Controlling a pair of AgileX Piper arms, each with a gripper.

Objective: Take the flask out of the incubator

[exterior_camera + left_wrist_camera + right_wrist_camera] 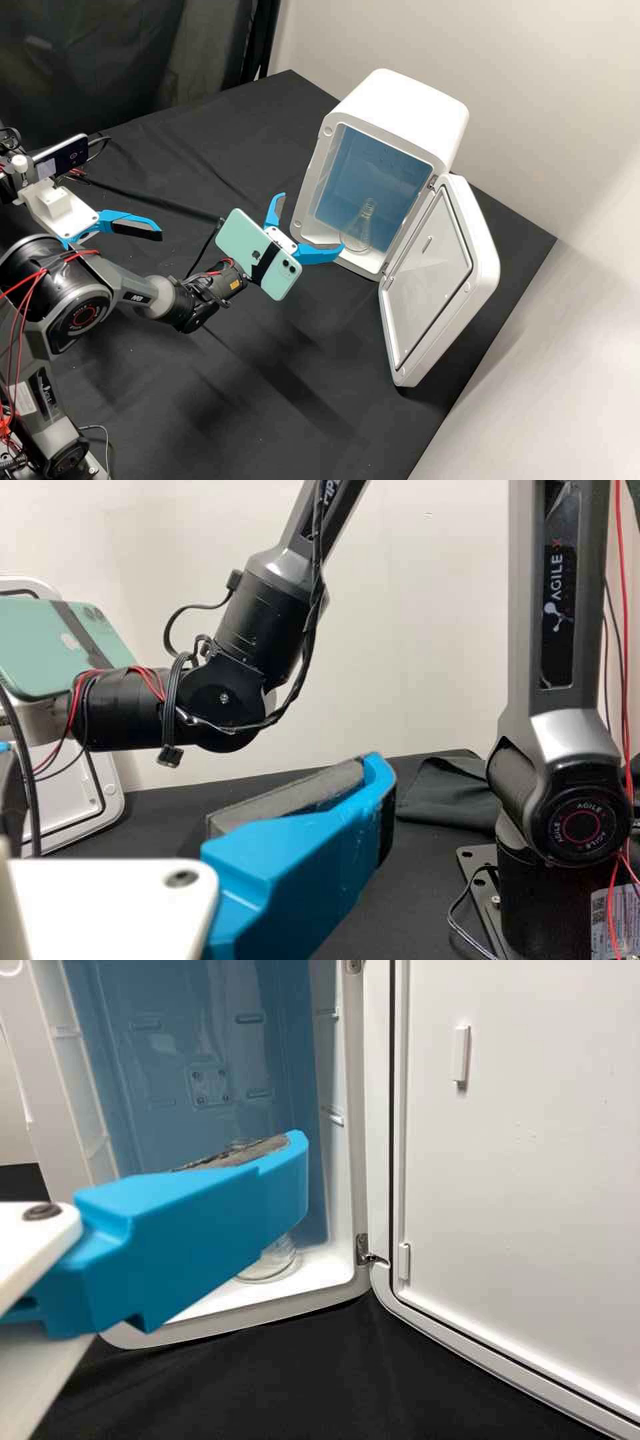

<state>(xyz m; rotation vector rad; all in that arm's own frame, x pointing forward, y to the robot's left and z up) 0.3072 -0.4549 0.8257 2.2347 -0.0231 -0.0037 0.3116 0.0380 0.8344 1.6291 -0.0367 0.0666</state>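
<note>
A clear glass flask (360,230) stands upright on the floor of the white incubator (400,100), near the front of its blue inside. The door (433,280) hangs wide open on the right. My right gripper (308,225) is open just in front of the opening, one finger at the lower rim close to the flask and the other by the left wall, holding nothing. In the right wrist view a blue finger (200,1230) covers most of the flask (268,1260). My left gripper (127,227) hovers open and empty far to the left over the bench.
A mint-green phone (257,253) is strapped on the right arm's wrist. A second phone (63,157) and cables are on the left arm's wrist at the far left. The black bench (267,400) ends close behind and to the right of the incubator. The left wrist view shows the right arm's dark links (250,640).
</note>
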